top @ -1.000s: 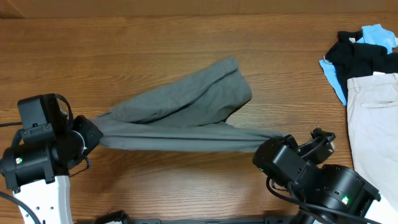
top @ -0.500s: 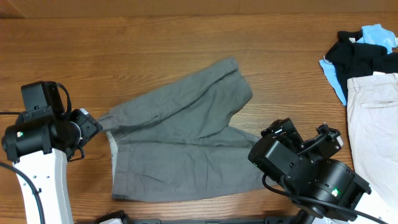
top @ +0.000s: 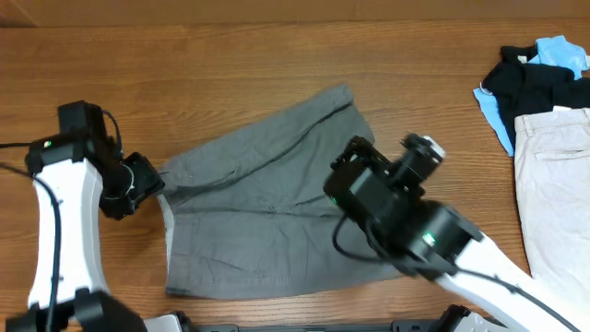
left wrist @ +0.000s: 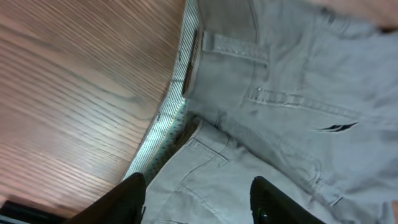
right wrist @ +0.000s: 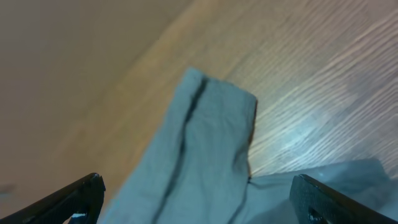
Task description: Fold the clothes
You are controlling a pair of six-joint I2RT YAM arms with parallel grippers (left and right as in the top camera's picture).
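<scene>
Left tool released over waistband of grey trousers, right tool spread wide, empty, above trouser leg

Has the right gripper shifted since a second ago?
Yes. The right gripper has swung left, away from the pale beige trousers, and now hangs over the medium-grey cotton trousers.

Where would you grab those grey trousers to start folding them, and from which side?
Probably the waistband of the grey trousers, coming in from the left over the bare table. It is a thick stitched band with its striped lining showing at the edge, and it lies right by the open left tool.
</scene>
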